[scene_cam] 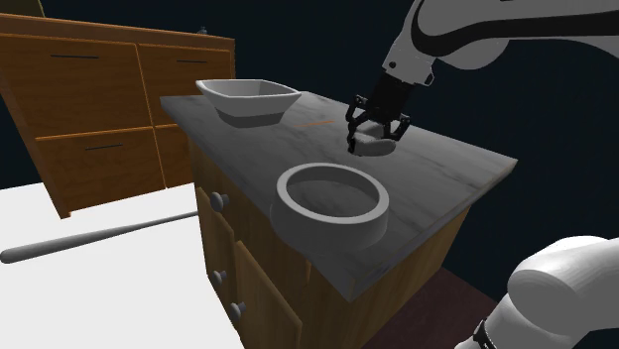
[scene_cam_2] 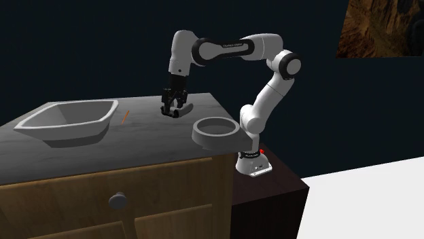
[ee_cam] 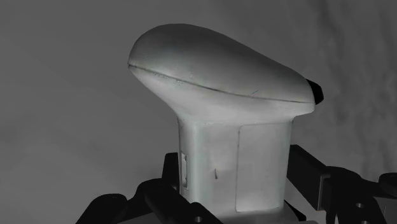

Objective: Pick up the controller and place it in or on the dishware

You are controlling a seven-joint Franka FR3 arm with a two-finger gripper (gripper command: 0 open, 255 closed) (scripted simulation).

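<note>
One short carry toward the counter's (scene_cam: pixel 446 164) front edge separates the round bowl (scene_cam: pixel 327 224) from the gripper (scene_cam: pixel 378 136), which is clamped on the stem of the white controller (scene_cam: pixel 377 148) near the far edge, the controller's broad head pointing out beyond the fingertips.

Counter cabinet (scene_cam: pixel 260 283): wooden fronts, round grey knobs (scene_cam: pixel 217 200), grey veined worktop (scene_cam: pixel 446 164). Drawer unit (scene_cam: pixel 89 99): orange-brown wood with dark slit handles, standing behind the counter at the shoulder view's left. Floor (scene_cam: pixel 99 307): plain white, with a long grey rod (scene_cam: pixel 99 238) lying on it. Walls (scene_cam_2: pixel 102 47): dark navy and unlit. Brown mottled panel (scene_cam_2: pixel 380 27): in the second exterior view's upper right corner.
</note>
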